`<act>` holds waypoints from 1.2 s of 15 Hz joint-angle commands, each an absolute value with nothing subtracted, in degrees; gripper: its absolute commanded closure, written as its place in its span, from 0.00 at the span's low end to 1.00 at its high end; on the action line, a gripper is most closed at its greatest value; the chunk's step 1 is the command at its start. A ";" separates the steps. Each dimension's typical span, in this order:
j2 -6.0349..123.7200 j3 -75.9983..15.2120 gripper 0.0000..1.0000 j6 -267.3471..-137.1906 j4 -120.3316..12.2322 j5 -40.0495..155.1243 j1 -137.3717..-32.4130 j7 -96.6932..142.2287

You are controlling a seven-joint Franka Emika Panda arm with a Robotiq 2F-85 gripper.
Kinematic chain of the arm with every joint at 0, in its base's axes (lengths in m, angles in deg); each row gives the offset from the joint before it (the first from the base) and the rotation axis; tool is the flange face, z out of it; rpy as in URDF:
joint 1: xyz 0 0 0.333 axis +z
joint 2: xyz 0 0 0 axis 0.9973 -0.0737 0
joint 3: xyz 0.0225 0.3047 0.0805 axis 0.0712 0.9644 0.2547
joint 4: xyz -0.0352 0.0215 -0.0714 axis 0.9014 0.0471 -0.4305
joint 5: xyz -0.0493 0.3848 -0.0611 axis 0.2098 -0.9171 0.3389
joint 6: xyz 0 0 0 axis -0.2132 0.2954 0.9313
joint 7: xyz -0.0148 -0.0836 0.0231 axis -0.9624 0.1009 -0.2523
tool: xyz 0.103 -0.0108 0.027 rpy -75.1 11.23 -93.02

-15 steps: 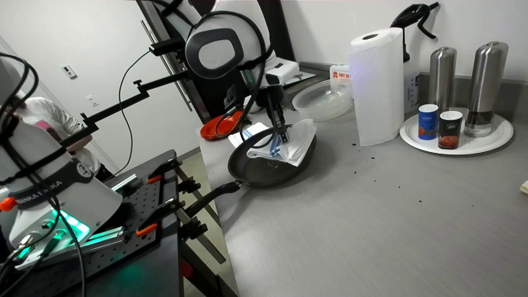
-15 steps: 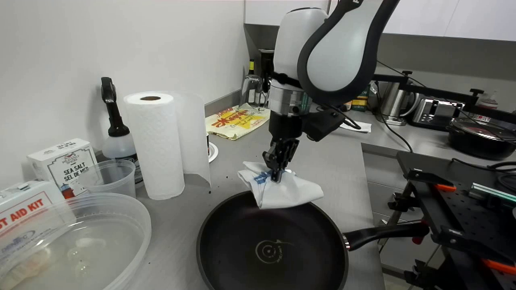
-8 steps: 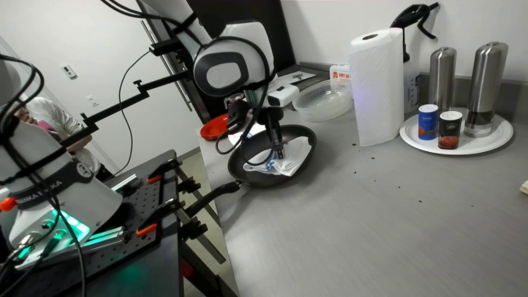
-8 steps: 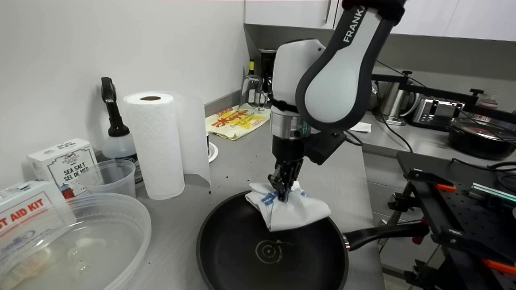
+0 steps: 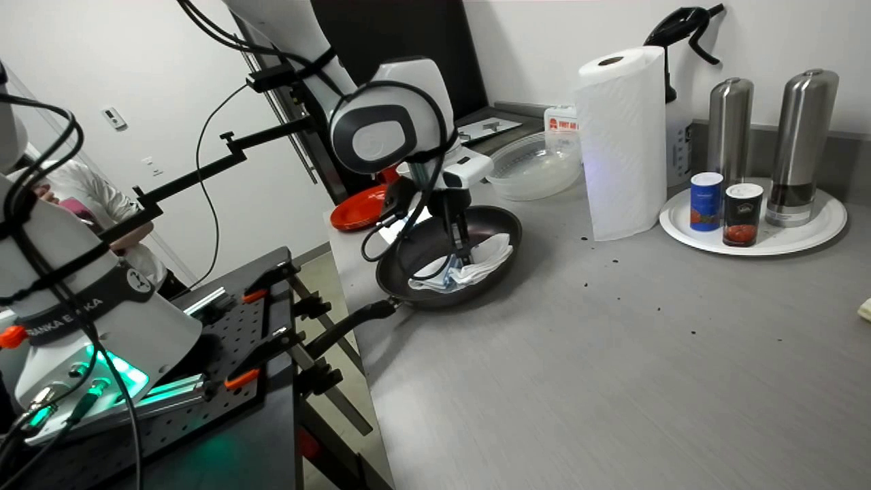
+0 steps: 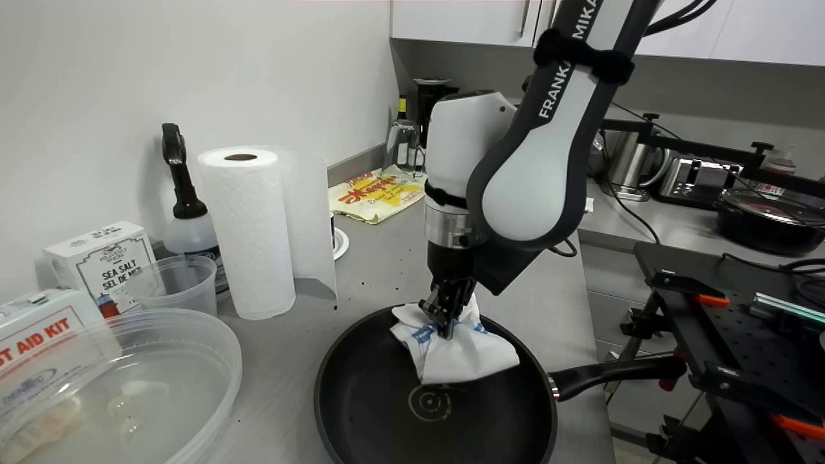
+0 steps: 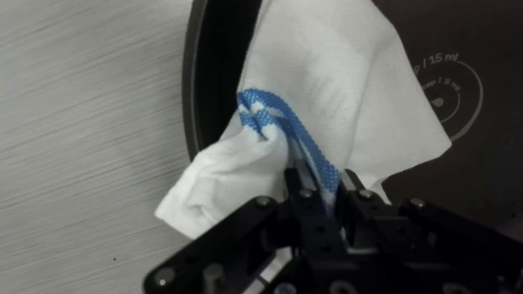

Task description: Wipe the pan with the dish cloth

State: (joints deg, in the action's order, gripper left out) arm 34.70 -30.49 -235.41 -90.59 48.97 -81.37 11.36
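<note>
While the pan (image 6: 435, 419) sat on the surface (image 5: 578, 381), the hand (image 7: 325, 181) gripped the dish cloth (image 7: 322, 77), white, blue-striped, bunched over the pan's inside, one corner crossing the pan's rim.

A plain white wall (image 6: 277, 71) rises behind the grey, finely streaked surface (image 6: 387, 258), and a low grey strip (image 6: 361, 162) runs where they meet. White cupboards (image 6: 461, 22) hang toward the back; grey drawers (image 6: 609, 274) show below. In an exterior view stand a tall black panel (image 5: 408, 27) and a further wall (image 5: 170, 75), white, with two small fittings (image 5: 114, 118), grey skirting (image 5: 316, 252) and buff floor (image 5: 326, 282).
</note>
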 commanded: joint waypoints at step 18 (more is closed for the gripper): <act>28.41 -43.97 0.97 -242.32 -88.62 46.81 -65.37 -0.55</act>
